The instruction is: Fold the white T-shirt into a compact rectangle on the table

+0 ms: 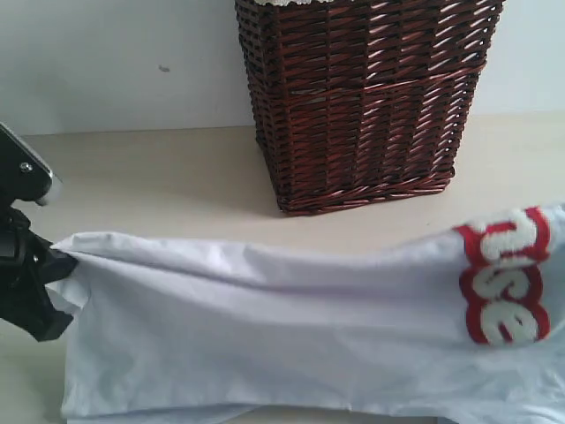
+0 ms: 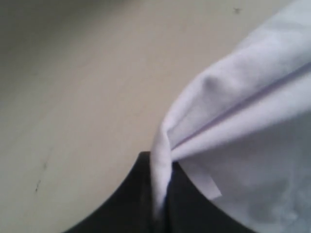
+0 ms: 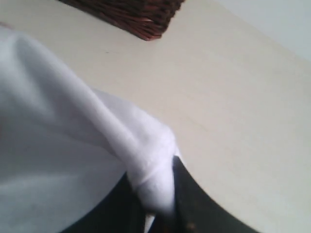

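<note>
The white T-shirt (image 1: 265, 327) hangs stretched across the front of the exterior view, above the pale beige table (image 1: 159, 177). Its red-outlined lettering (image 1: 503, 274) shows at the right end. At the shirt's left edge my left gripper (image 1: 60, 258) is shut on a pinched fold of the cloth. The left wrist view shows that fold (image 2: 163, 179) squeezed between the two black fingers (image 2: 126, 204). My right gripper (image 3: 158, 199) is out of the exterior view. In the right wrist view it is shut on a thicker bunch of white T-shirt (image 3: 150, 155).
A tall dark brown wicker basket (image 1: 362, 97) stands on the table behind the shirt, near the middle. Its lower corner (image 3: 141, 19) appears in the right wrist view. A pale wall (image 1: 115, 53) rises behind the table.
</note>
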